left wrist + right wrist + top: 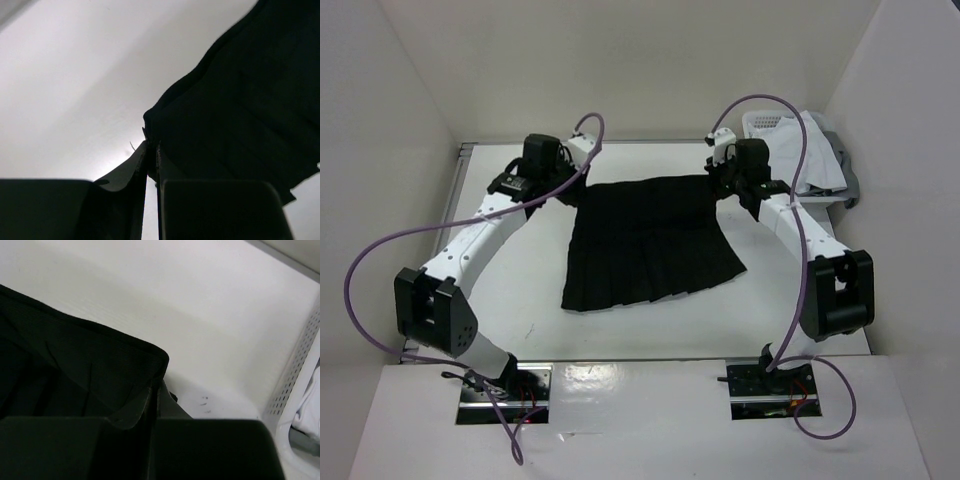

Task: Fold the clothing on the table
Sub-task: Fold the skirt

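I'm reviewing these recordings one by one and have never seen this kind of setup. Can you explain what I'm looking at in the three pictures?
These are two robot arms bolted to a white table, each ending in a two-finger gripper. The overhead picture looks down from behind them. The other two pictures come from a camera on each wrist, looking along that arm's fingers. A black skirt is held up spread over the table, with its waist farthest from the arm bases. The left gripper and the right gripper are each closed on a waist corner. In the far right corner, a white basket holds a white garment.
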Robot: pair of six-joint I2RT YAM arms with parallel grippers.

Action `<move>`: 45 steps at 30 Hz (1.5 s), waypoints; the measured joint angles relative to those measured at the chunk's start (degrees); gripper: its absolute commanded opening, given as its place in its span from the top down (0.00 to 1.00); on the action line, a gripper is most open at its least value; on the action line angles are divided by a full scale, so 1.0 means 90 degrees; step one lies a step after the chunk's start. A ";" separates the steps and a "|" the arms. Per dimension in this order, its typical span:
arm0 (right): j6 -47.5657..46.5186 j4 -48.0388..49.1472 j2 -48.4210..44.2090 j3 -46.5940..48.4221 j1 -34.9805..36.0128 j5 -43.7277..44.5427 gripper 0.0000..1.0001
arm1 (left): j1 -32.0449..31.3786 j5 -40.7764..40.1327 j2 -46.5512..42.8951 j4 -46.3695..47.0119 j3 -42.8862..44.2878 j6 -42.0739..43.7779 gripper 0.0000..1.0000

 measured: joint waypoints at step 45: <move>-0.2006 -0.1683 -0.1562 -0.1438 0.0056 -0.0699 1.00 | -0.1103 -0.0036 -0.1732 -0.0544 -0.2433 0.0894 0.94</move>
